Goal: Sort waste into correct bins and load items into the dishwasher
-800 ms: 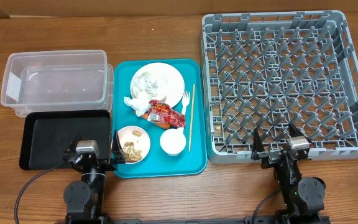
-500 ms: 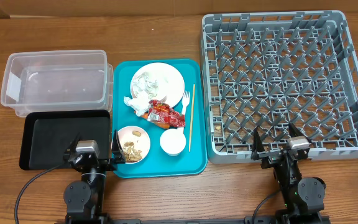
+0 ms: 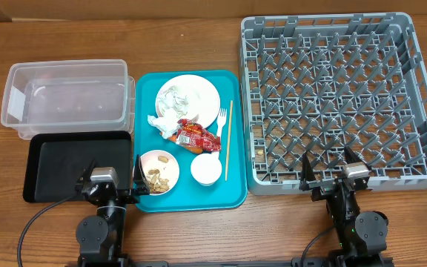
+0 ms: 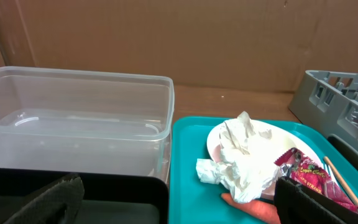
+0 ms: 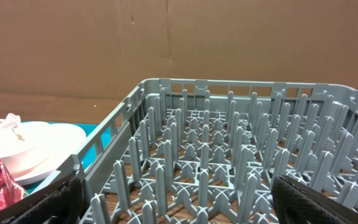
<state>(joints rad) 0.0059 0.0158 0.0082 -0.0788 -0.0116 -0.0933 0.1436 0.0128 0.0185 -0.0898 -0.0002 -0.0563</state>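
On the teal tray (image 3: pixel 145 83) lie a pale plate (image 3: pixel 199 95) with a crumpled napkin (image 3: pixel 173 96), a second napkin (image 3: pixel 161 122), a red-orange wrapper (image 3: pixel 197 135), a fork (image 3: pixel 221 122), a chopstick (image 3: pixel 228 141), a bowl of food scraps (image 3: pixel 159 172) and a small white cup (image 3: pixel 206 169). The clear tub (image 3: pixel 65 100) and black tray (image 3: pixel 76 165) sit to the left, the grey dish rack (image 3: pixel 339 96) to the right. My left gripper (image 3: pixel 113 172) (image 4: pixel 179 205) stands open at the black tray's front corner. My right gripper (image 3: pixel 330 169) (image 5: pixel 179 199) stands open at the rack's front edge.
In the left wrist view an orange carrot piece (image 4: pixel 253 208) lies under the napkin (image 4: pixel 244 162), next to the wrapper (image 4: pixel 306 171). A brown cardboard wall (image 5: pixel 166 37) closes off the back. Bare wooden table (image 3: pixel 221 233) runs along the front between the arms.
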